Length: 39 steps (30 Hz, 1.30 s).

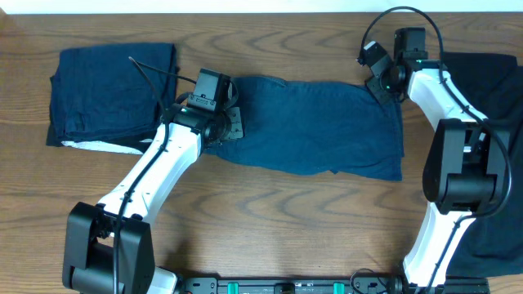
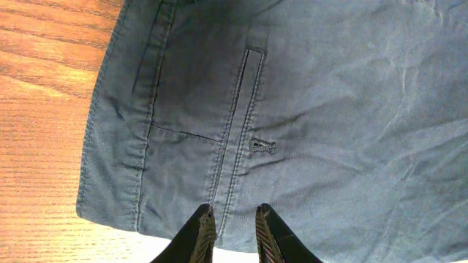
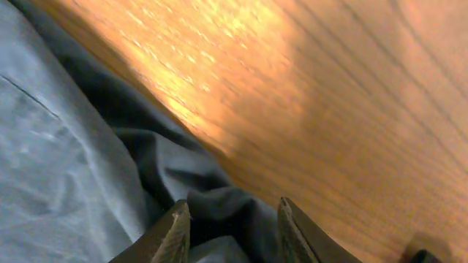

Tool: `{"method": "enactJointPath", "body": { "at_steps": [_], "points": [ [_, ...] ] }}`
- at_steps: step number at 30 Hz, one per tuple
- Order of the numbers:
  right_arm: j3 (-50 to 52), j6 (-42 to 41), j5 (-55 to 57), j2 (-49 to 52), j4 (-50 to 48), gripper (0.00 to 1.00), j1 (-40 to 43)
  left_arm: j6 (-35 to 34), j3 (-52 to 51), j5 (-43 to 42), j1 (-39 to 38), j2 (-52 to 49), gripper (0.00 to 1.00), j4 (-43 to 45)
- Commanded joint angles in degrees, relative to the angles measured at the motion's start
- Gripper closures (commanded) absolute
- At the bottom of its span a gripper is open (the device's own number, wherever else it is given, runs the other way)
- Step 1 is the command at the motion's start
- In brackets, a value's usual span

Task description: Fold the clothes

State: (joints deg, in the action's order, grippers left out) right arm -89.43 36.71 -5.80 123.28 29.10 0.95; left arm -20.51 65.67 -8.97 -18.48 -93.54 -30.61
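Clothes [image 1: 319, 126] of navy fabric lie flat, one showing stitched seams.

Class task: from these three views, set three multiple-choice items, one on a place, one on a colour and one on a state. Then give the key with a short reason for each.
1. Where does the folded navy pile lie?
A at the left end of the table
B in the middle
C at the right end

2. What colour is the garment at the right edge?
A red
B black
C white

3. How does the middle blue garment lie?
A rolled into a tube
B lifted into the air
C spread out on the wood

Key:
1 A, the overhead view shows it at the far left.
2 B, it is plainly black against the brown wood.
3 C, it lies stretched out between the two arms.
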Motion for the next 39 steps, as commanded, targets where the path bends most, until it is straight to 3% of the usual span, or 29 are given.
{"method": "enactJointPath", "body": {
  "at_steps": [1,9,20,29,33,39],
  "points": [
    [0.3,0.2,-0.2,1.9,0.3,0.64,0.7,0.7,0.2,0.7,0.2,-0.7,0.78,0.1],
    [0.3,0.2,-0.2,1.9,0.8,0.72,0.7,0.8,0.2,0.7,0.2,-0.7,0.78,0.1],
    [0.3,0.7,0.1,1.9,2.6,0.66,1.6,0.8,0.2,0.7,0.2,-0.7,0.78,0.1],
    [0.3,1.6,2.2,1.9,4.3,0.68,1.7,0.8,0.2,0.7,0.2,-0.7,0.78,0.1],
    [0.3,1.6,2.6,1.9,4.0,0.76,1.6,0.8,0.2,0.7,0.2,-0.7,0.78,0.1],
    [0.2,1.5,2.6,1.9,2.4,0.99,1.6,0.8,0.2,0.7,0.2,-0.7,0.78,0.1]
  ]
}}
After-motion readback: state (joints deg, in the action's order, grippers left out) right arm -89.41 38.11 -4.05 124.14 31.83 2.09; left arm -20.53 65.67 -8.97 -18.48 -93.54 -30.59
